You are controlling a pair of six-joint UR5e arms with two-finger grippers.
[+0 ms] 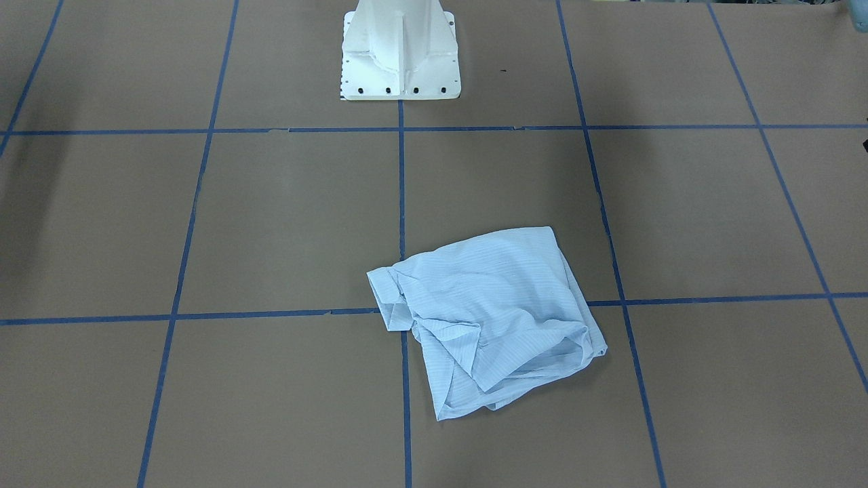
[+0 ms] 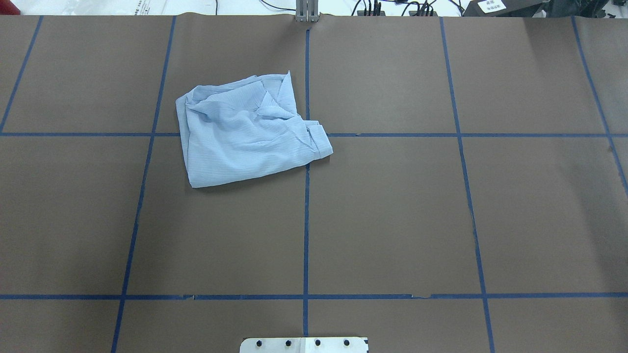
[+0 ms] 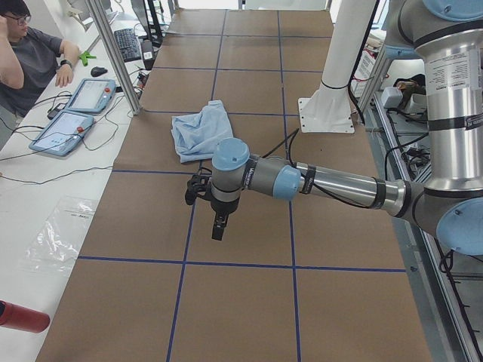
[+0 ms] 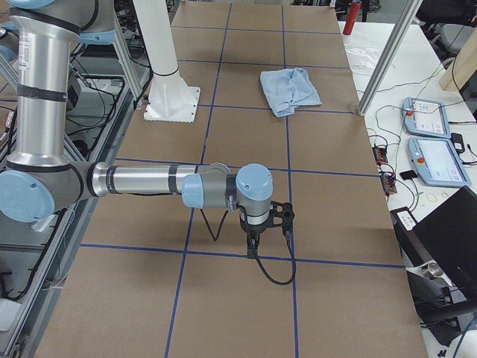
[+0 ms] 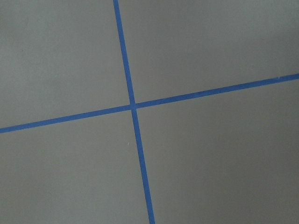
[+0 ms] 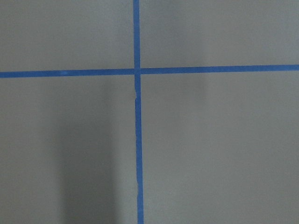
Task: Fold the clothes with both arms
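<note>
The pale blue striped shirt (image 1: 485, 318) lies crumpled in a rough square on the brown table, left of the middle tape line in the overhead view (image 2: 245, 132). It also shows in the left view (image 3: 202, 130) and the right view (image 4: 291, 89). No collar or buttons show. My left gripper (image 3: 219, 230) hangs over the table well short of the shirt; it is open. My right gripper (image 4: 253, 242) hangs over the table's other end, far from the shirt; it is open too. Both wrist views show only table and blue tape.
The white pedestal base (image 1: 400, 61) stands at the table's robot side. A seated operator (image 3: 23, 53) and teach pendants (image 3: 72, 113) are on the side bench beyond a metal post (image 3: 113, 53). Blue tape lines (image 2: 306, 196) grid the table.
</note>
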